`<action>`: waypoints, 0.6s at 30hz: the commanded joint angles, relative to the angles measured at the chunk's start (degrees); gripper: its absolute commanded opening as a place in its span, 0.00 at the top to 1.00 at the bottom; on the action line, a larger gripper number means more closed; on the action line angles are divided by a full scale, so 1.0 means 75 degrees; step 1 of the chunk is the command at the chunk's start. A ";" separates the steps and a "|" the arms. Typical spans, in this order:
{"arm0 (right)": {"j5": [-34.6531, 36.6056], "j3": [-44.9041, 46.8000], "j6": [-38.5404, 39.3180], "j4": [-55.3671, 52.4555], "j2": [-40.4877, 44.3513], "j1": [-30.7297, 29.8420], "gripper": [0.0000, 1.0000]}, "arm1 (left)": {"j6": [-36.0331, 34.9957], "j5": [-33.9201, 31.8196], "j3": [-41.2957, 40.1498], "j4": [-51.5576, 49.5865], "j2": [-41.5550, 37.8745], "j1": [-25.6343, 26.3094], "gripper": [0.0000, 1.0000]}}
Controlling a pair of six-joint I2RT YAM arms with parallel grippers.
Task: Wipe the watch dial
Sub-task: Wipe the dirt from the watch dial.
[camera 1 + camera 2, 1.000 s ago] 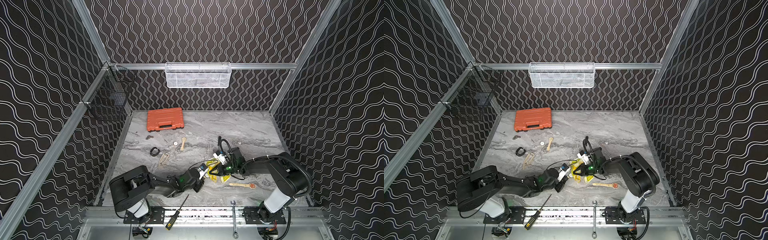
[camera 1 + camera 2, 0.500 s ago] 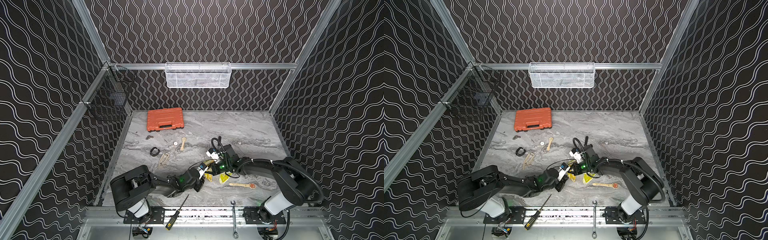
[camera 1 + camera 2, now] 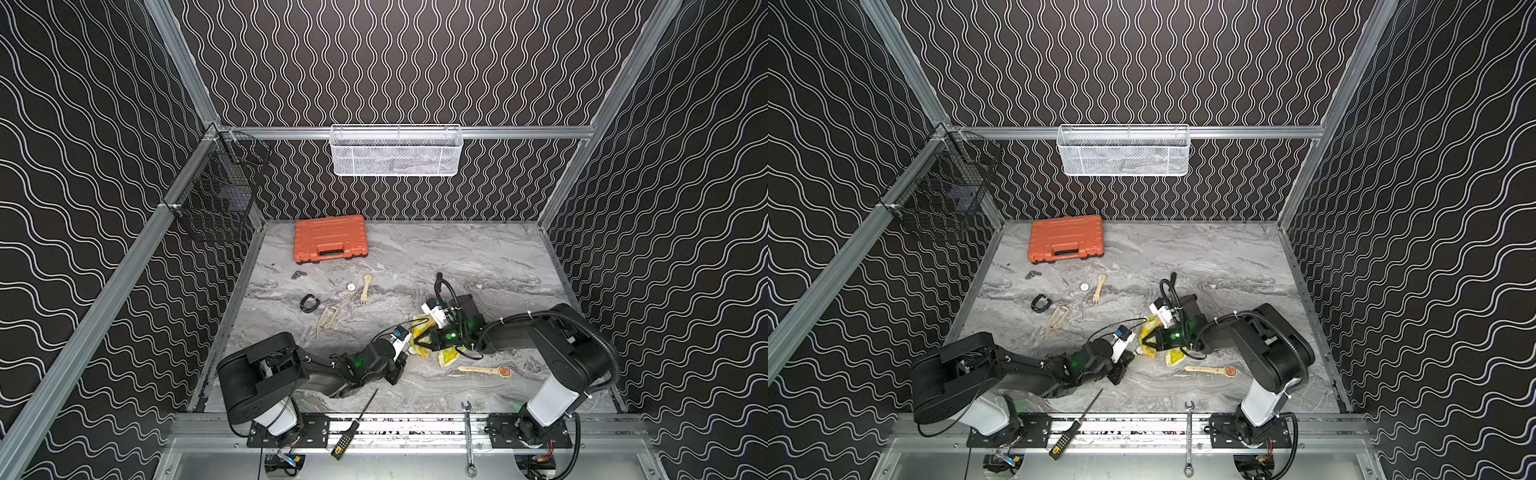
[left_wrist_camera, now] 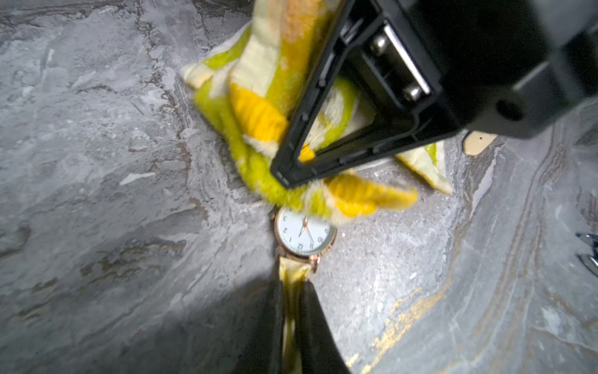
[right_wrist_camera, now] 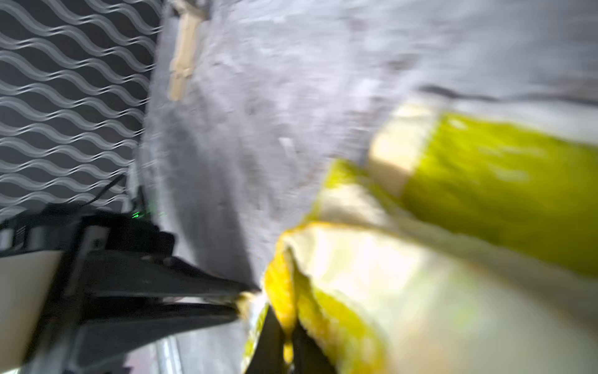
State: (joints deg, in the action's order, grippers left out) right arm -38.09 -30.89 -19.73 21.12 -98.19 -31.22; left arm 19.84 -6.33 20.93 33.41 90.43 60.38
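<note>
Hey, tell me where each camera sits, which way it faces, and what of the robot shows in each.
Both top views: high at the front, looking down toward the back wall; whole left arm and right arm over the table.
Left wrist: on the left arm, looking along the left gripper, shut on the strap of the watch; the right gripper pinches the cloth.
Right wrist: blurred, looking past its own fingers at the cloth; the left gripper's fingers show.
Shared: both wrist views show cloth and both grippers.
</note>
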 commanded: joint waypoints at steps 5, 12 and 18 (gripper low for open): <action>0.1712 0.0393 0.0116 -0.1313 0.0719 -0.0012 1.00 | 0.0237 -0.0152 -0.0098 -0.2196 0.0317 -0.0035 0.93; 0.1663 -0.0504 0.0386 -0.2237 0.1822 -0.0755 1.00 | 0.0405 -0.0200 -0.0115 -0.2234 0.0399 -0.0035 0.91; 0.0364 -0.0505 0.0544 -0.1409 0.0939 -0.0984 1.00 | 0.0606 -0.0250 -0.0218 -0.2205 0.0275 -0.0035 0.91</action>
State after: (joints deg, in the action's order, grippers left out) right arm -30.06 -34.79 -17.89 9.80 -88.62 -38.26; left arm 22.83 -6.83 20.58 36.10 91.77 60.38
